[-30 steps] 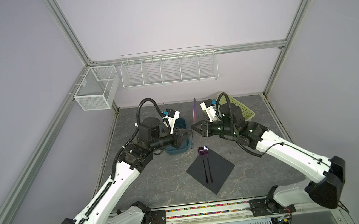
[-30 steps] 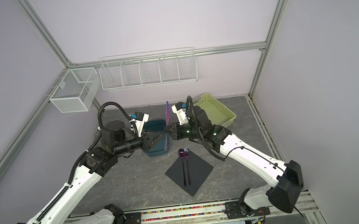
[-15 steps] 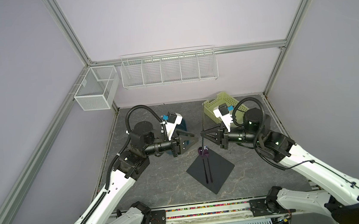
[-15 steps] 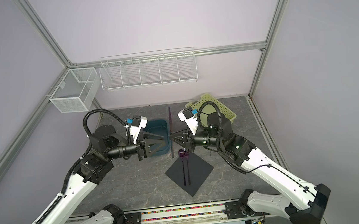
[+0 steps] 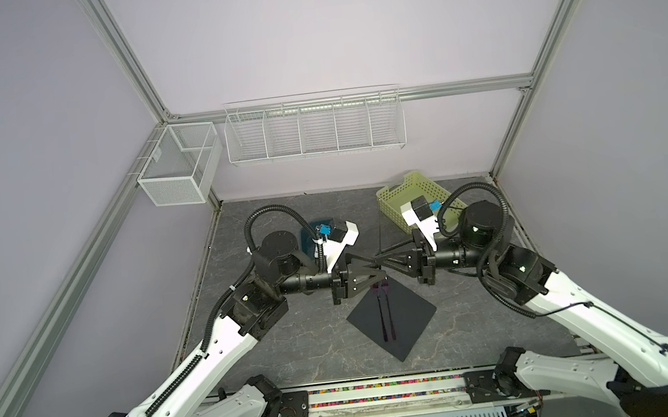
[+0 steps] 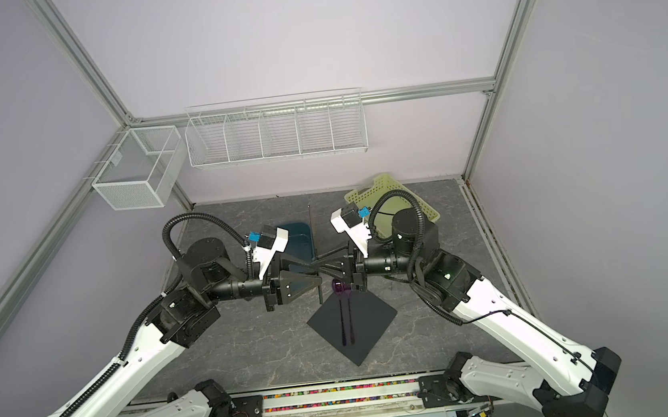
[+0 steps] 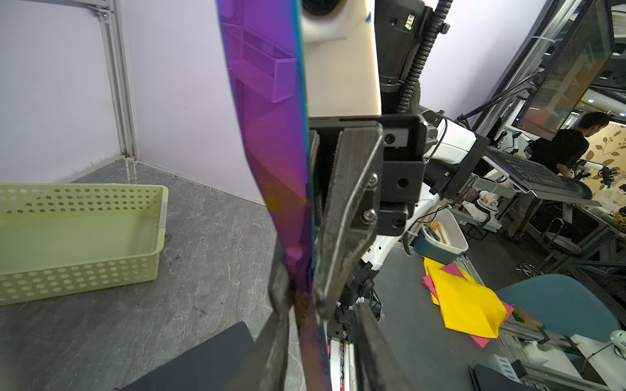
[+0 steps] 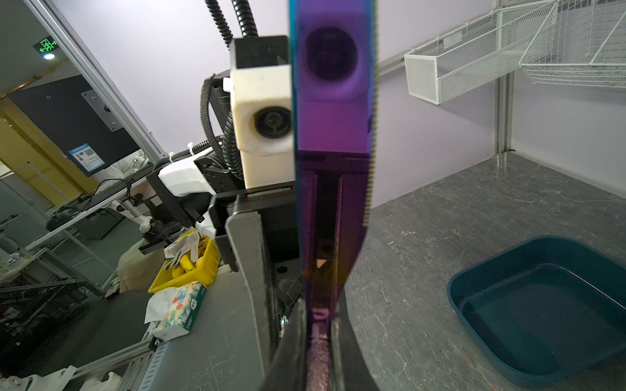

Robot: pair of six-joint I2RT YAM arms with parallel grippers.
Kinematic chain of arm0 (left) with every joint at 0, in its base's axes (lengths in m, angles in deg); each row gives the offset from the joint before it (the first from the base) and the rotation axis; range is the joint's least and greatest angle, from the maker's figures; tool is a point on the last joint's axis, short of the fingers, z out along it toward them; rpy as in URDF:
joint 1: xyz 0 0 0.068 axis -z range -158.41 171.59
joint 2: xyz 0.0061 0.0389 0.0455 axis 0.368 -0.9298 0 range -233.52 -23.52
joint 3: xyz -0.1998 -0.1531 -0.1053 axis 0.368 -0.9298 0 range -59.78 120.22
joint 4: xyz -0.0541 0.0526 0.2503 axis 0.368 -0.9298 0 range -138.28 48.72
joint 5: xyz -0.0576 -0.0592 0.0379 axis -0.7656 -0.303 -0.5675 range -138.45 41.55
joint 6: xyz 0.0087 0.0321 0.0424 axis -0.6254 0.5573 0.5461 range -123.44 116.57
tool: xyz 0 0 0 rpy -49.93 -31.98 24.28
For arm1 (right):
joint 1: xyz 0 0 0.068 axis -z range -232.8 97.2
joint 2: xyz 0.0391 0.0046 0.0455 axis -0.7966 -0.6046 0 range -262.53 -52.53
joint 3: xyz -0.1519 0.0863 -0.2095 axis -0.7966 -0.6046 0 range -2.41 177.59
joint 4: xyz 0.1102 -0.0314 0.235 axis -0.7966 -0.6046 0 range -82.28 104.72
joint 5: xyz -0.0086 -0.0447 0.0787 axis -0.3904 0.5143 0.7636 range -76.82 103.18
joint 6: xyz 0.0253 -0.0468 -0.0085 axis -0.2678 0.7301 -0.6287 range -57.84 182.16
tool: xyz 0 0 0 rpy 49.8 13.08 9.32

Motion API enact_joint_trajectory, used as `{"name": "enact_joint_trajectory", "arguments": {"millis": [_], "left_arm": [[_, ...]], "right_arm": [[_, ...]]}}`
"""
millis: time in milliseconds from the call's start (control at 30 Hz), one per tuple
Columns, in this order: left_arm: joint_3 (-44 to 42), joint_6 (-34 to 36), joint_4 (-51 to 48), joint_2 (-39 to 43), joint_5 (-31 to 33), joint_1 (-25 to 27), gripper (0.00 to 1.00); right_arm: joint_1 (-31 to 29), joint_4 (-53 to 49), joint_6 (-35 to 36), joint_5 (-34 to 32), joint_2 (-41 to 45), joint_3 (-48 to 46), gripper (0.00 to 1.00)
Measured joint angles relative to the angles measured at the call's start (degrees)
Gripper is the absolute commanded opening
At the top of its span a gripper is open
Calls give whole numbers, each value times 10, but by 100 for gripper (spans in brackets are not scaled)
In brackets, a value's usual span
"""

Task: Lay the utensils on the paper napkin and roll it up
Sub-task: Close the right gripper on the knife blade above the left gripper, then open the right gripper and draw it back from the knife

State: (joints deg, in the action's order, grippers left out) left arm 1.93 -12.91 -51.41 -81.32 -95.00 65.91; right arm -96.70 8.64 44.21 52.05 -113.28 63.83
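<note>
Low centre, the thin black square paper napkin (image 5: 411, 315) carries two slim dark utensils (image 6: 342, 321). Above, right tool (image 8: 318, 338) pinches the upright purple-bladed knife (image 8: 333, 135); left tool (image 7: 320, 291) stands slightly apart around it. Left should close firmly before release.

Both arms have drawn back from the teal tub (image 6: 299, 242) at the rear of the bench (image 6: 254, 351). The left gripper (image 6: 318, 273) and right gripper (image 6: 324, 268), apart half a second ago, now meet tip to tip above the far corner of the paper napkin (image 6: 370, 319). The knife (image 6: 312, 232) has come along in the right gripper's pinch and now stands between the left gripper's parted fingers (image 7: 271, 342), and less of the tub shows behind the left gripper.
</note>
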Motion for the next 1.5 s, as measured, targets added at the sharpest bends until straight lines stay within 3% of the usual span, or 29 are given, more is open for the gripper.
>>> {"name": "enact_joint_trajectory", "arguments": {"millis": [200,1100,1367,1500], "left_arm": [[0,4,9,0,2,0,30],[0,-14,54,1,-29,0,1],[0,-7,51,1,-30,0,0],[0,-3,47,2,-21,0,0]], "right_arm": [[0,7,0,17,5,0,7],[0,39,-12,32,9,0,7],[0,38,-18,27,9,0,35],[0,27,-15,11,15,1,42]]}}
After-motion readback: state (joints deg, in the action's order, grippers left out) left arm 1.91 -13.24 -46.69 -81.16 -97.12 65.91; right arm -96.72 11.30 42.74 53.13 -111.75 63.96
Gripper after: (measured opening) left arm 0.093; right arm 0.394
